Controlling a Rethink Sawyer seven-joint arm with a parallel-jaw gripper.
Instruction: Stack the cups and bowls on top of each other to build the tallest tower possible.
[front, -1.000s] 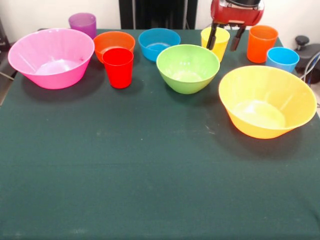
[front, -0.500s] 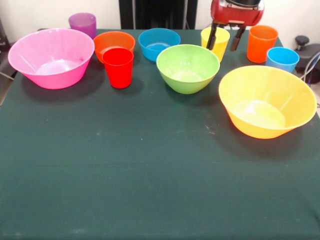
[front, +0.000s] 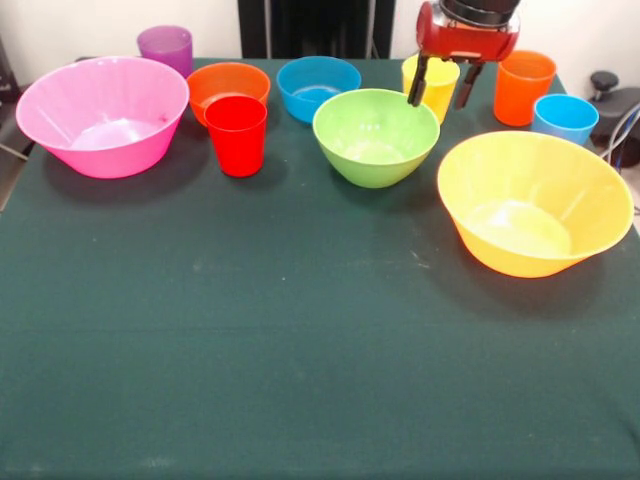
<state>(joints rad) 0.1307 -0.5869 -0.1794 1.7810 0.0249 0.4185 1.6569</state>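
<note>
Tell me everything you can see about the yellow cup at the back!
The yellow cup is a small, smooth, plastic-looking tumbler, narrower at the bottom. It stands upright, open end up, on the green cloth at the far edge, behind the green bowl and beside the orange cup. The open gripper hangs above and in front of it, one black finger across the cup in view, the other to its right; whether they touch it is unclear.

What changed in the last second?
The gripper came down a little and shifted slightly left in the front view; its open fingers are still high above the table, not around the yellow cup. Nothing has been gripped or lifted yet. Every other cup and bowl, such as the green bowl and the orange cup, stayed where it was, and nothing is stacked.
</note>
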